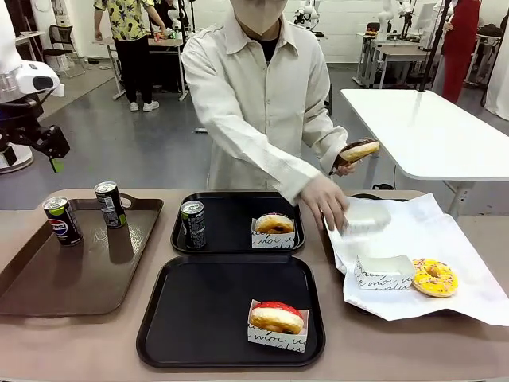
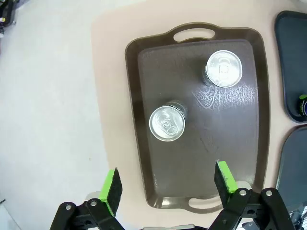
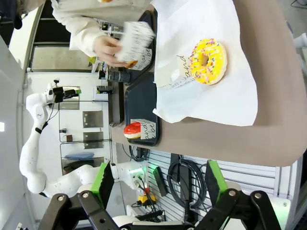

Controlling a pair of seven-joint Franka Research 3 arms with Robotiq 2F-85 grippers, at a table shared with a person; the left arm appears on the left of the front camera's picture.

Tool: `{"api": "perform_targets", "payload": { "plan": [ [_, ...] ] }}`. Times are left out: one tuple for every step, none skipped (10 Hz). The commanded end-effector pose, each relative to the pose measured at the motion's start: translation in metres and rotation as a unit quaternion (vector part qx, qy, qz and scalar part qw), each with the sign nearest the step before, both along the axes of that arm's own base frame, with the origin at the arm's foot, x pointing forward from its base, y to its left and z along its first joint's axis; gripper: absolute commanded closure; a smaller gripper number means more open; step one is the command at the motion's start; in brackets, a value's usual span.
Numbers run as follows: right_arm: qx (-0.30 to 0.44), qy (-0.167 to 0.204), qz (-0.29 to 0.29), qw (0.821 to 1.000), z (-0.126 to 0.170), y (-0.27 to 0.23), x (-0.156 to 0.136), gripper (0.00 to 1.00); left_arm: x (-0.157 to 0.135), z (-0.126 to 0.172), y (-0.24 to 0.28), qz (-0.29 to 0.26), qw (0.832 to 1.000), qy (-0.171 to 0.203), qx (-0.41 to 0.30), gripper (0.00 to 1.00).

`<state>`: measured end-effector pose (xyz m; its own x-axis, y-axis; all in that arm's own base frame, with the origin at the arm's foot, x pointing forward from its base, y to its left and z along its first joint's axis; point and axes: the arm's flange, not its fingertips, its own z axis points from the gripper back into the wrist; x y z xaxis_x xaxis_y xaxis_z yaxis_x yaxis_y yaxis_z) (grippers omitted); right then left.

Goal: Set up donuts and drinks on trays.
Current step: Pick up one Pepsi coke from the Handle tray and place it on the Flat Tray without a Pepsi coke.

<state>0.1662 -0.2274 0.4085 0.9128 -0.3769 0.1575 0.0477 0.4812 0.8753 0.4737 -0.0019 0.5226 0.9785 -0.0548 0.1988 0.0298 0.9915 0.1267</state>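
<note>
Left wrist view: L claw (image 2: 168, 184) spread to full width, nothing betw. the pads. It hangs clear above the handle end of the brown tray (image 2: 230, 143). Just past the fingertips stands can 1 (image 2: 167, 123), upright, silver top up. Can 2 (image 2: 224, 69) stands farther out, off toward the pad on pic right, near the tray's far handle. The cans are apart from each other and from the claw.

Right wrist view: R claw (image 3: 159, 178) also wide open, empty, held off the table's edge. Straight ahead lies the white paper (image 3: 216, 100) w/ the yellow-sprinkled donut (image 3: 207, 61) on it, touching an empty box (image 1: 384, 272). Farther out, a person's hand (image 1: 330, 203) grips another box (image 1: 366, 216) above the paper.

Front view, betw. the two claws: near black tray (image 1: 207, 310) carries the red-iced donut (image 1: 276, 317) in its box. Far black tray (image 1: 231, 199), just behind it, carries can 3 (image 1: 192, 224) and a glazed donut (image 1: 273, 224), boxed — can and donut well apart. Farthest out, the person's other hand (image 1: 343, 167) holds a chocolate donut (image 1: 358, 150) up off the table.
</note>
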Motion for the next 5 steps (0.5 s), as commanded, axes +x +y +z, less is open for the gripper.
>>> {"api": "perform_targets", "payload": {
  "plan": [
    [0.004, -0.012, 0.004, 1.0, -0.0006, 0.0007, 0.0021, 0.0, -0.0002, 0.0016, -0.0006, -0.007, 1.0, -0.001, 0.008, 0.0],
    [0.004, -0.012, 0.004, 1.0, -0.0006, 0.0007, 0.0021, 0.0, -0.0002, 0.0016, -0.0006, -0.007, 1.0, -0.001, 0.008, 0.0],
    [0.004, -0.012, 0.004, 1.0, -0.0006, 0.0007, 0.0021, 0.0, -0.0002, 0.0016, -0.0006, -0.007, 1.0, -0.001, 0.008, 0.0],
    [0.004, -0.012, 0.004, 1.0, -0.0006, 0.0007, 0.0021, 0.0, -0.0002, 0.0016, -0.0006, -0.007, 1.0, -0.001, 0.008, 0.0],
    [0.004, -0.012, 0.004, 1.0, -0.0006, 0.0007, 0.0021, 0.0, 0.0, -0.0001, -0.0012, -0.002, 1.0, 0.0, 0.001, 0.0]
  ]
}}
